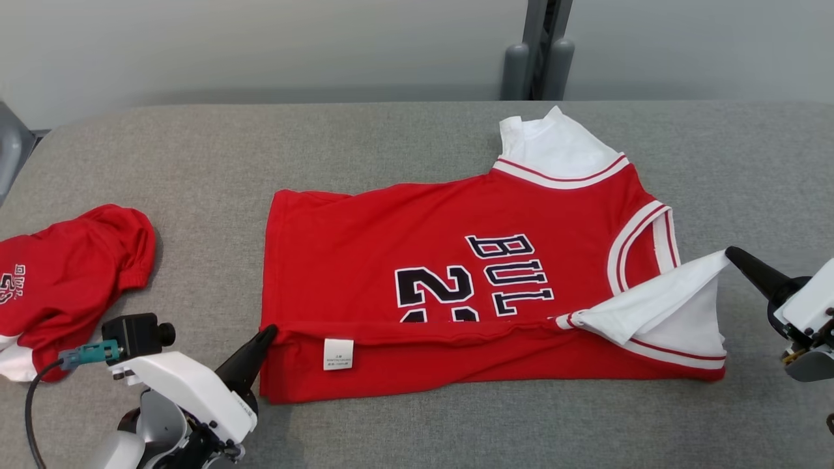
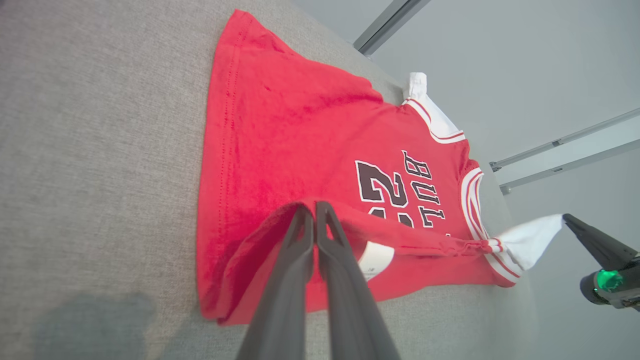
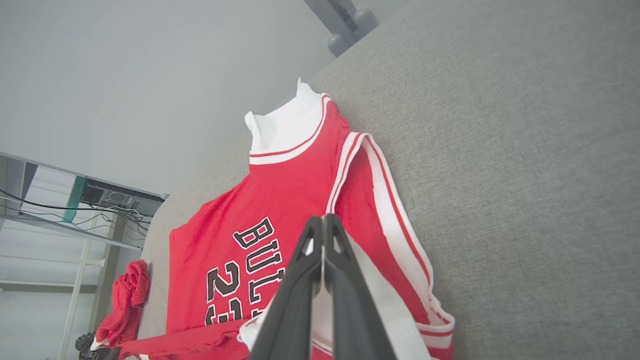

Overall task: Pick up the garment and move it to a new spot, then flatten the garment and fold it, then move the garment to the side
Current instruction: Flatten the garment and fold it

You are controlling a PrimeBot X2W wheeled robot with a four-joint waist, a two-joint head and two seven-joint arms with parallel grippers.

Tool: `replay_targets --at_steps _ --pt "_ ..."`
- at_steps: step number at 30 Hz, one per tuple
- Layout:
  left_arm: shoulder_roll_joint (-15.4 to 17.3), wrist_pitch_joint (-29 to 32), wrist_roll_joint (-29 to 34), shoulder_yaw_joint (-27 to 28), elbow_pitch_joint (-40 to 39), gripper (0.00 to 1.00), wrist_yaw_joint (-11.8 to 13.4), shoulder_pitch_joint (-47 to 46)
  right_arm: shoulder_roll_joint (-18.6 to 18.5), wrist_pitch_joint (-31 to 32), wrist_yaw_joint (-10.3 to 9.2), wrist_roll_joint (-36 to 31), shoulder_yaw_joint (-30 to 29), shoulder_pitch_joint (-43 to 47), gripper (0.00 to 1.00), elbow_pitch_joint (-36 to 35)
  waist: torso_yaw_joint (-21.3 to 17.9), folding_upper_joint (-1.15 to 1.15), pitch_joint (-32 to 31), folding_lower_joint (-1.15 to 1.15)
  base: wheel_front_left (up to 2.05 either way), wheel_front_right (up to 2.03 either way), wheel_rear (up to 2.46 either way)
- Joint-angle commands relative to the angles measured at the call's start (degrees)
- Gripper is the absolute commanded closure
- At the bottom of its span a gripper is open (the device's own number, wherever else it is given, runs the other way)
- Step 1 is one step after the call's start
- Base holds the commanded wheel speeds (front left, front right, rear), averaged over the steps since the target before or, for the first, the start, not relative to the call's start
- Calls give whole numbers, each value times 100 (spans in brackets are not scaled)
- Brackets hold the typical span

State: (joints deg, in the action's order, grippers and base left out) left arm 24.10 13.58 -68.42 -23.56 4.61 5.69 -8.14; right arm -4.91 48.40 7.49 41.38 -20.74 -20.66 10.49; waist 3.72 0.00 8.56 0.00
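**Half-made fold hangs on two small pinches**

The grey cloth-covered worktop (image 1: 195, 163) carries the red jersey (image 1: 404, 241) a little right of its middle, nearer the back edge than the front. The jersey lies print side up. Its long axis runs parallel to the front edge, with the hem toward the left edge and the neck and white sleeves toward the right edge. The strip along its near side is turned over onto the body. A second red garment (image 1: 65, 273) sits crumpled by the left edge, well apart.

The left gripper (image 1: 268, 333) has its fingers pressed together on the hem corner at the fold's left end. The right gripper (image 1: 731, 253) pinches only the tip of the near white sleeve (image 1: 658, 306), which is raised off the cloth and drawn taut.

That sleeve hold looks like the weak point to me. A pull toward the back edge could slip the tip free, or drag the sleeve alone while the red body stays behind. If the two arms don't travel evenly, I'd expect the crease to skew and the cloth to bunch. The small white label (image 1: 338, 354) lies on the turned strip.
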Motion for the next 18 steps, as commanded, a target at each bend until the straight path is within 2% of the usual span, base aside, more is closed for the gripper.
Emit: replay_targets --at_steps 1,18 --pt "-10 -30 39 5 50 100 -37 -116 -59 -75 0 -33 26 -57 100 51 30 0 50 0 0 0 0" --pt "-389 -450 335 -127 1014 100 -215 -685 -363 -986 0 -3 535 -398 100 601 118 0 350 0 0 0 0"
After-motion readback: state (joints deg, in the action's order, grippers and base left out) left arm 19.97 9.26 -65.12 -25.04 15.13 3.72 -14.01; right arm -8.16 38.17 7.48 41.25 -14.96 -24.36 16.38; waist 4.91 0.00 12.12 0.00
